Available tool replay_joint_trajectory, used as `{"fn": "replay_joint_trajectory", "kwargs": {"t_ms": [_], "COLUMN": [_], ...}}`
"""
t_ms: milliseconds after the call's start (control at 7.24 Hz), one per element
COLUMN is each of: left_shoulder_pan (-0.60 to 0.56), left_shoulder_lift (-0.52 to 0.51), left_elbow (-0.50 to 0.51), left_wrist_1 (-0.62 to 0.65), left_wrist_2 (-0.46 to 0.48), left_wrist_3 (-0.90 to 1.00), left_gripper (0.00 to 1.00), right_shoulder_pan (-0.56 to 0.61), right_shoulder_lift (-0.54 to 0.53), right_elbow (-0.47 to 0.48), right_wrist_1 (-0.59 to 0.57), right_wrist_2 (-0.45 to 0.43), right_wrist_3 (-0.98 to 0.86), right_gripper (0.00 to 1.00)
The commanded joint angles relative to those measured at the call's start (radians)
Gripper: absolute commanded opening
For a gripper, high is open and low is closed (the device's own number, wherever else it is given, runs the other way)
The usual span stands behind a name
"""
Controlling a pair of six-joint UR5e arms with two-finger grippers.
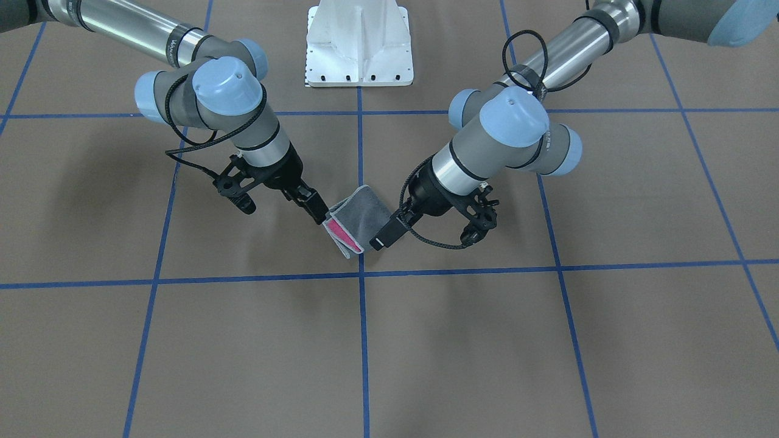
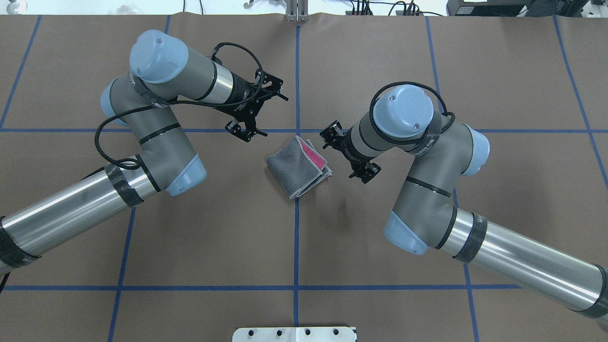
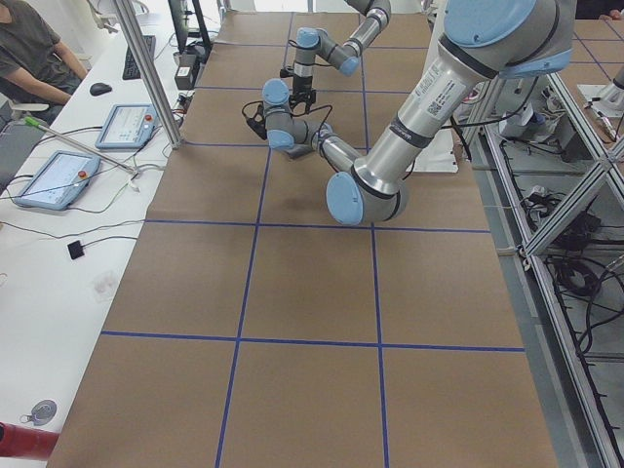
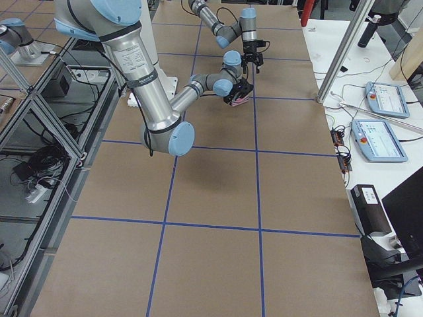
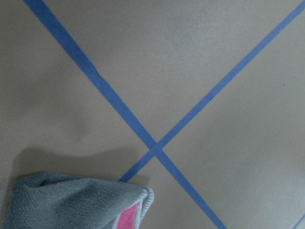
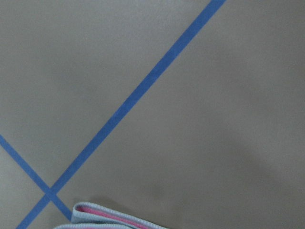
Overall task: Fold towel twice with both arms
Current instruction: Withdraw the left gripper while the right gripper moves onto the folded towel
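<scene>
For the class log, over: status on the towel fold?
Left pincer, right pincer: flanking towel, both open. Towel folded small, grey out, pink peeking. Nothing seen in the way.

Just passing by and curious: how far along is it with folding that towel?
Nearly done, it seems. The towel lies as a small layered packet, grey outside, pink at one edge: both folds look made. The left claw and right claw sit at its sides; both open. Remaining: pulling away.

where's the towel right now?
Overhead view: the towel lies folded mid-table on the centre tape line, just below a crossing, between the left gripper and right gripper.
</scene>
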Motion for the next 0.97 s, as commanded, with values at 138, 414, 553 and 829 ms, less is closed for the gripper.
{"fn": "replay_joint_trajectory", "kwargs": {"t_ms": [138, 414, 553, 829], "left_shoulder_pan": [-0.089, -0.090, -0.090, -0.083], "left_shoulder_lift": [0.099, 0.103, 0.103, 0.103], "left_elbow": [-0.083, -0.083, -0.081, -0.077], "left_wrist_1": [-0.001, 0.001, -0.001, 0.001], "left_wrist_2": [-0.092, -0.092, -0.092, -0.086], "left_wrist_3": [0.011, 0.016, 0.016, 0.016], "left_gripper": [1.00, 1.00, 1.00, 1.00], "right_shoulder_pan": [-0.099, -0.121, -0.121, -0.121], "right_shoulder_lift": [0.011, 0.008, 0.012, 0.017], "right_elbow": [0.005, 0.005, 0.002, 0.002], "right_wrist_1": [-0.004, -0.004, -0.003, 0.005], "right_wrist_2": [-0.102, -0.171, -0.178, -0.178], "right_wrist_3": [-0.191, -0.342, -0.424, -0.425], "right_gripper": [0.81, 0.59, 0.54, 0.48]}}
